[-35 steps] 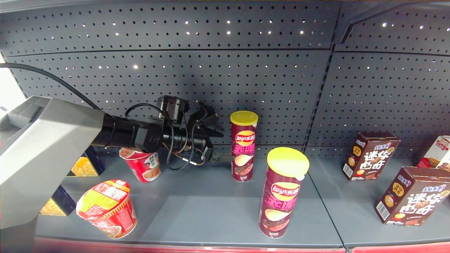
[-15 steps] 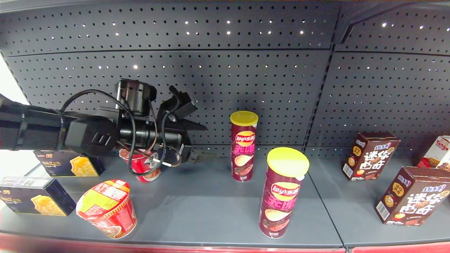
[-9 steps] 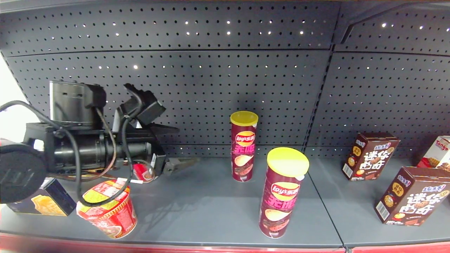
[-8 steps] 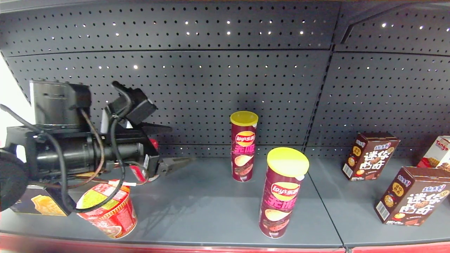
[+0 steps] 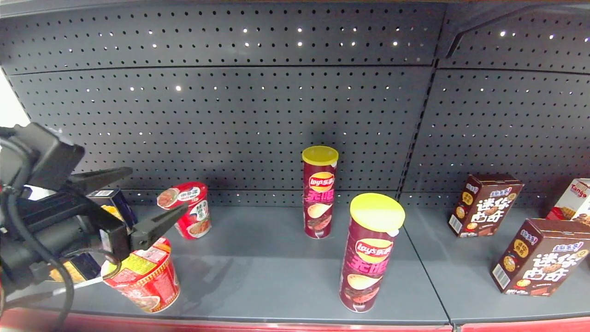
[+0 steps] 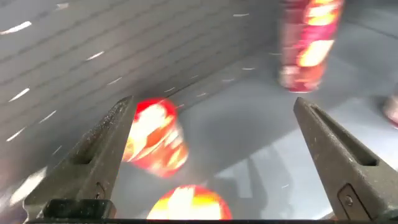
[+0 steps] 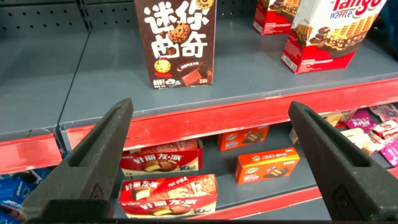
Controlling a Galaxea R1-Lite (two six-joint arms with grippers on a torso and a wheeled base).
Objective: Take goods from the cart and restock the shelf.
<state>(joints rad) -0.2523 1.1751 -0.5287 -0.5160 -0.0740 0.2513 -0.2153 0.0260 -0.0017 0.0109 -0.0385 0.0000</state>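
Two maroon chip cans with yellow lids stand upright on the grey shelf (image 5: 276, 272), one at the back (image 5: 319, 191) and one nearer the front edge (image 5: 371, 251). My left gripper (image 5: 159, 188) hangs open and empty at the shelf's left end, above the front red cup noodle (image 5: 143, 274) and in front of the back cup noodle (image 5: 186, 216). In the left wrist view the gripper (image 6: 214, 104) frames a blurred cup noodle (image 6: 155, 140) with a chip can (image 6: 308, 43) beyond. My right gripper (image 7: 211, 107) is open and empty, facing a brown cookie box (image 7: 177, 40).
Navy-and-yellow boxes (image 5: 113, 210) sit behind my left arm. Brown cookie boxes (image 5: 486, 203) (image 5: 537, 263) and a wafer box (image 5: 574, 198) fill the shelf's right section. The right wrist view also has a wafer box (image 7: 329, 31) and red boxes (image 7: 168, 168) on a lower shelf.
My left arm has drawn back from beside the rear chip can, leftward and toward the shelf's front, staying open and empty. Both chip cans stand unmoved.
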